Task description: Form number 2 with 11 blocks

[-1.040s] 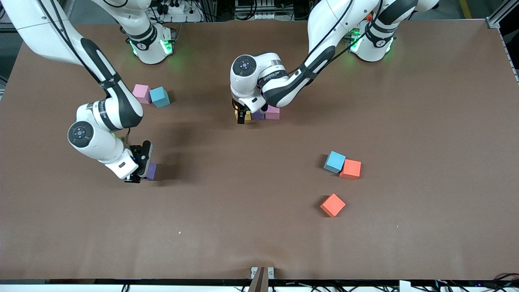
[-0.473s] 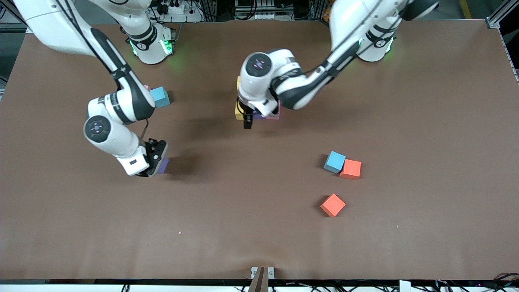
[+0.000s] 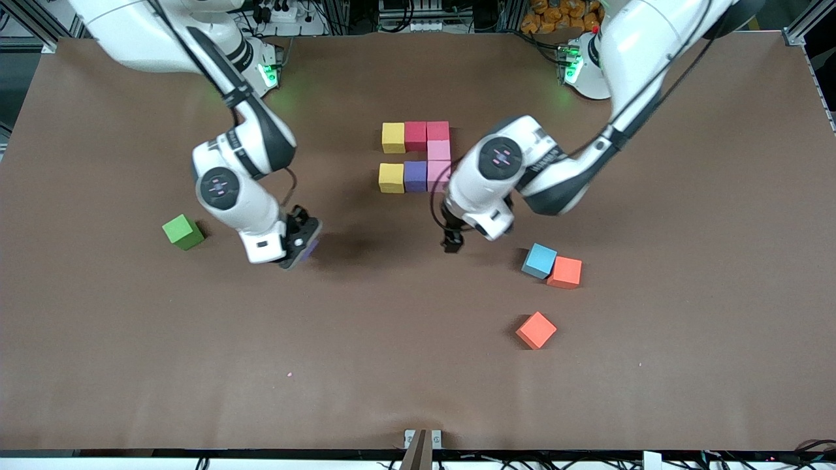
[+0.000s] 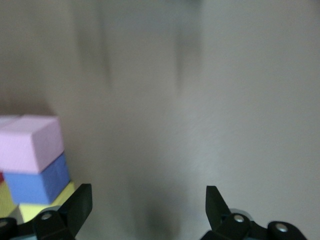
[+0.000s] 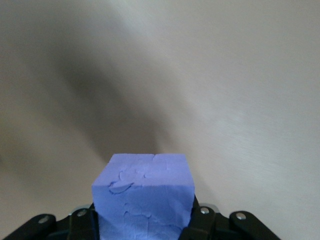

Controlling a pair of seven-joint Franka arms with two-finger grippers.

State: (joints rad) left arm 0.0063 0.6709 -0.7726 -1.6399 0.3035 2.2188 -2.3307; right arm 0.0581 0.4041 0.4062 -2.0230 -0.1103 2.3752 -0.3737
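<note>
Brown table [image 3: 130, 365] carries the number 2 [image 3: 418, 156], seven cubes laid. Right gripper [image 3: 299, 245] pinches a purple block [image 5: 144, 197] above it, likely for the digit; left gripper [image 3: 452, 243] hangs spread, empty, near the light blue block [image 3: 539, 260].

Left gripper [image 3: 452, 245]: having left the partial number 2 [image 3: 416, 156], now moving toward lower centre-right, fingers spread. Right gripper [image 3: 302, 244]: carrying purple block [image 5: 143, 197] rightward toward centre. Green block [image 3: 183, 232]: now uncovered at left.

Yellow [image 3: 393, 138], red [image 3: 415, 136], pink [image 3: 439, 151] and purple [image 3: 415, 176] blocks on a brown table [image 3: 686, 196]; beside them lie green [image 3: 183, 232], light-blue [image 3: 539, 260] and orange [image 3: 535, 329] ones.
</note>
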